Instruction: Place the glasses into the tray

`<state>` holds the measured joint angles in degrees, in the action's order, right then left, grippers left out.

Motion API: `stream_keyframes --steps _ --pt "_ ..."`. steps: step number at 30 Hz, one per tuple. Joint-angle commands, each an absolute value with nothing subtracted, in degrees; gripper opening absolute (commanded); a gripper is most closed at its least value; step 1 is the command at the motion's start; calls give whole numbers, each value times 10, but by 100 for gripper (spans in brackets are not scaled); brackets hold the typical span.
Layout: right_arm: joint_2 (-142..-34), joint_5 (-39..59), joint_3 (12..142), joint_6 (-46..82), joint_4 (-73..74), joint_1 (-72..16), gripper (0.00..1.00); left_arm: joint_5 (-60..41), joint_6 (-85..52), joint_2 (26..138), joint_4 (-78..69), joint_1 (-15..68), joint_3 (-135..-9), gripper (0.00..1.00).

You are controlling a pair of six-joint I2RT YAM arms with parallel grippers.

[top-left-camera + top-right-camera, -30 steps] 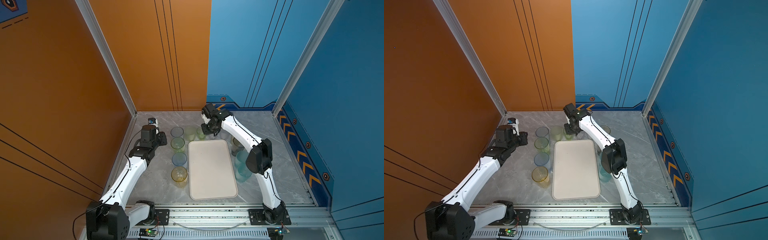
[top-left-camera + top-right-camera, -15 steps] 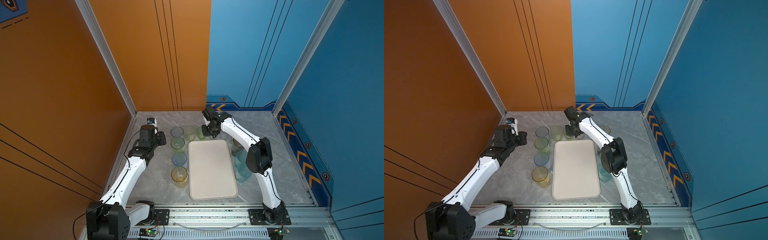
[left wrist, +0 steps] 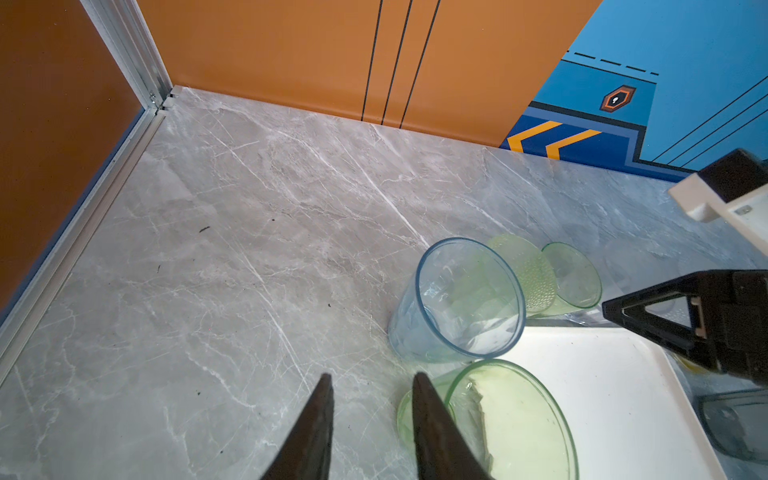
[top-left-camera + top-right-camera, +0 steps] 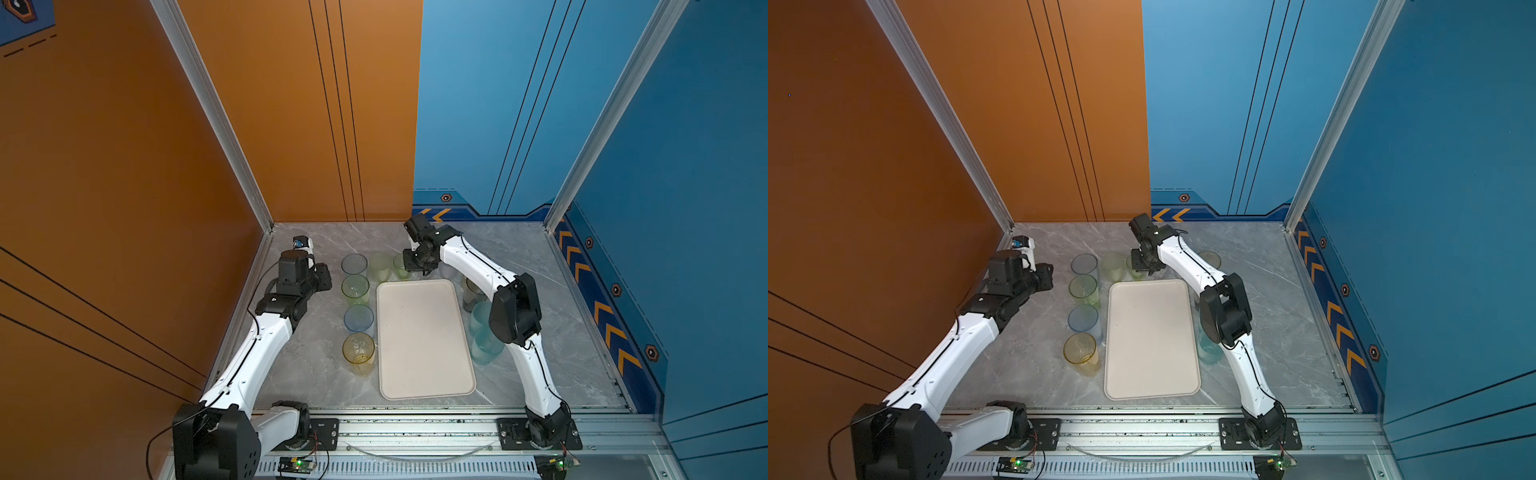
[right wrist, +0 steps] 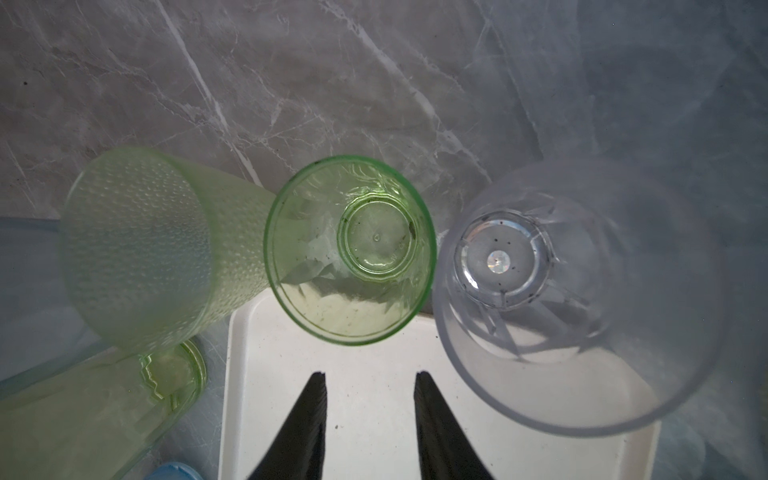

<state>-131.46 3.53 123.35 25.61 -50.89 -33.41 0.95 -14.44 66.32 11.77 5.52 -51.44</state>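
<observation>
A cream tray (image 4: 424, 338) lies in the middle of a grey marble tabletop (image 4: 540, 266), its surface bare in both top views. The glasses all stand outside it on the tabletop. Along its left side runs a column of four: a grey glass (image 4: 354, 263) uppermost in the frame, then a green glass (image 4: 355, 286), a blue glass (image 4: 358, 318) and a yellow glass (image 4: 358, 349). Above the tray's upper edge stand a frosted glass (image 4: 380, 266) and a small green glass (image 4: 397, 266). On the right, partly hidden by the right arm (image 4: 469, 264), are a smoky glass (image 4: 471, 293) and teal glasses (image 4: 484, 349). The left fingers (image 3: 316, 428) are a little apart and empty, over bare tabletop just beside the green glass. The right fingers (image 5: 303, 428) are narrowly parted and empty too, above the tray's edge, near the small green glass, which sits between the frosted glass and a clear glass (image 5: 573, 291).
</observation>
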Motion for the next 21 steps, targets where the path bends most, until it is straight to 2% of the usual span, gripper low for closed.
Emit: stream_keyframes --steps 1,21 --pt "-1331 39 1233 274 -496 -335 35 -1 -136 651 113 48 -505 33" --pt "-1348 24 1231 296 -477 -328 35 -5 -135 654 113 44 -500 33"
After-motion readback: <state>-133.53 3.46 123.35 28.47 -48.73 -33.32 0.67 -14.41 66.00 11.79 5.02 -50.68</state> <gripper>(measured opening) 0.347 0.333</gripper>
